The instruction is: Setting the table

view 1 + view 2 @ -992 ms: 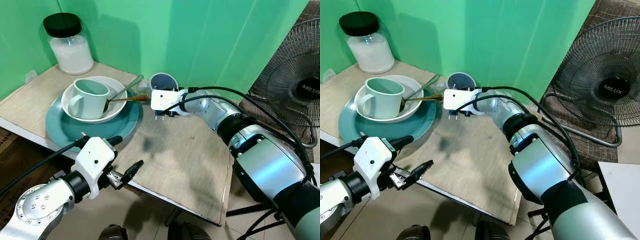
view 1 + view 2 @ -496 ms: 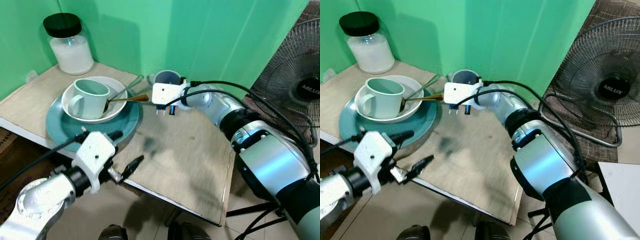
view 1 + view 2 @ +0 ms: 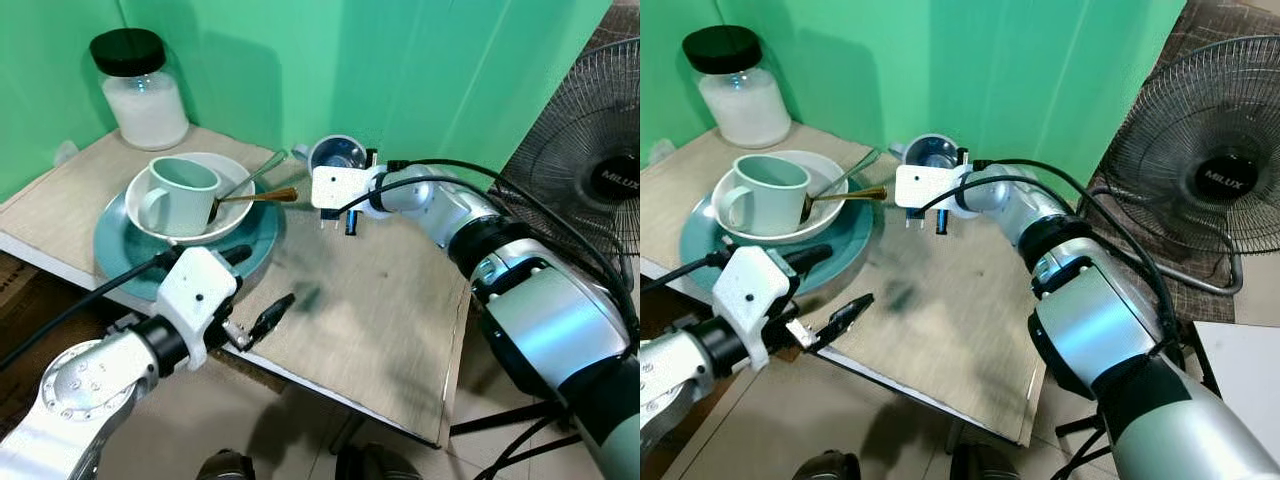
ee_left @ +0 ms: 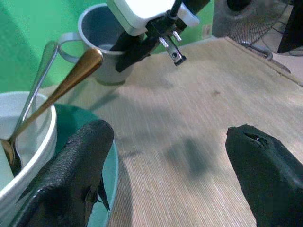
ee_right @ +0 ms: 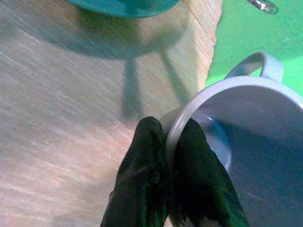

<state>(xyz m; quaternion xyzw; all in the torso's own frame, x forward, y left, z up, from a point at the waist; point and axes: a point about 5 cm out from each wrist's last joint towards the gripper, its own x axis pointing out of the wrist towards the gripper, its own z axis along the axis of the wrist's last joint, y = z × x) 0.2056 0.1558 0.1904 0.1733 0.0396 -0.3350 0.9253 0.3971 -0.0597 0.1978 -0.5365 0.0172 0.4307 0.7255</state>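
Note:
A grey mug [image 3: 337,153] hangs tilted just above the table's far edge, by the green wall. My right gripper [image 5: 169,142] is shut on its rim, one finger inside and one outside. A teal plate [image 3: 120,250] at the left carries a white bowl [image 3: 235,215]. In the bowl stand a pale green mug [image 3: 180,195], a gold spoon [image 3: 255,197] and a silver spoon [image 3: 255,172]. My left gripper [image 3: 255,285] hovers open over the table's near edge, beside the plate, with nothing between its fingers.
A glass jar [image 3: 145,90] with a black lid stands at the back left corner. A floor fan [image 3: 600,180] stands to the right of the wooden table [image 3: 380,320]. The green wall runs close behind the table.
My right gripper has drawn the grey mug a little up and to the right, and the mug now tilts. My left gripper has shifted slightly rightward, still open.

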